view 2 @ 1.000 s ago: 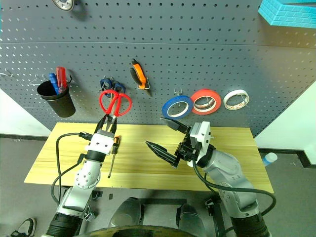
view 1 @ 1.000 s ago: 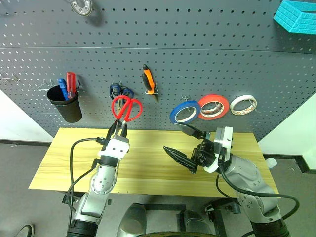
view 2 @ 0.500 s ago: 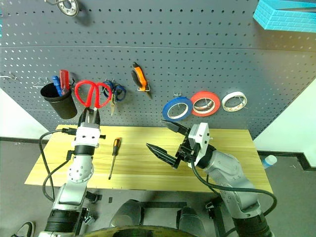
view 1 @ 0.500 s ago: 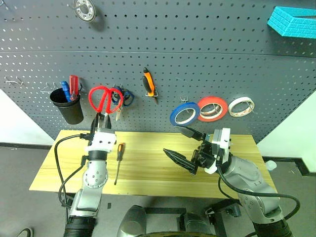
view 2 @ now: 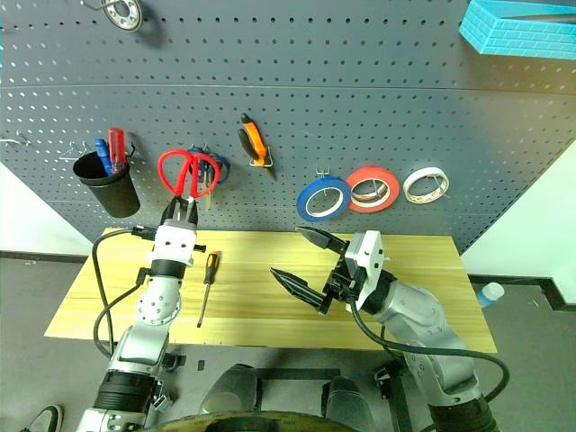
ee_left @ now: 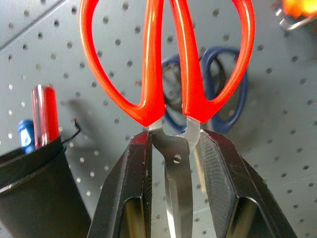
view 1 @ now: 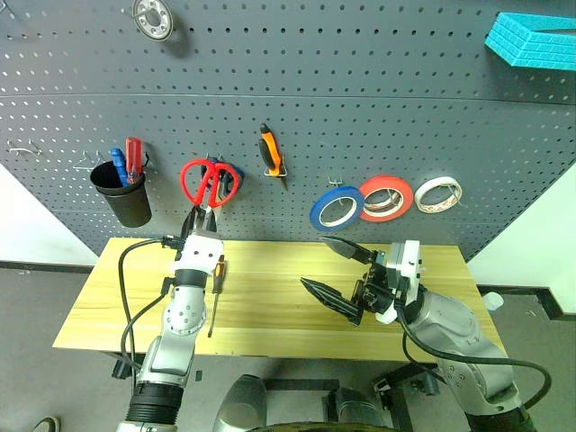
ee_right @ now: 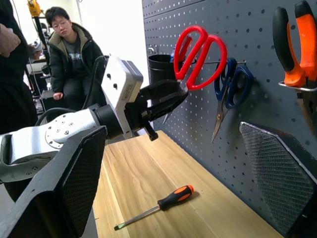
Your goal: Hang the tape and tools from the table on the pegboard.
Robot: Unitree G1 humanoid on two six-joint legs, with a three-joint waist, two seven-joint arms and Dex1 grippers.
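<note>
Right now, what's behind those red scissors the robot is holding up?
Behind the red scissors, blue-handled scissors hang on the pegboard. Their blades are mostly hidden by the left gripper.

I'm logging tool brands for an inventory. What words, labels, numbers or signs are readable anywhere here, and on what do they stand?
None can be read.
Red-handled scissors in the left gripper: no marking on the handles or the blades.
Orange-handled pliers, screwdriver, blue tape: no lettering visible.
Pegboard and table: no labels or signs.
</note>
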